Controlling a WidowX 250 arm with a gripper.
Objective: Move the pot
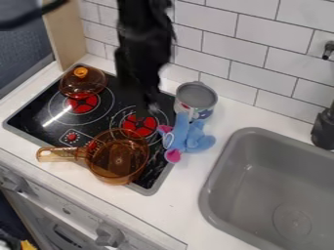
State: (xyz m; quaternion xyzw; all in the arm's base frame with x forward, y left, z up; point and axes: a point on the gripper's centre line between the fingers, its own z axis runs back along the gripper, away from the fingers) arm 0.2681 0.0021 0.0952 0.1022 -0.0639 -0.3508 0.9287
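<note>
nearest, the amber see-through pot (pixel 118 158) sits at the front edge of the stove (pixel 29 118); i judge it light, stiff and a little slippery, best taken by its handle (pixel 60 155) or rim. behind it, the gripper (pixel 151 104) is blurred and i cannot tell if it is wide or narrow, while farther the blue toy (pixel 189 136) partly hides a grey pot (pixel 196 97).
</note>
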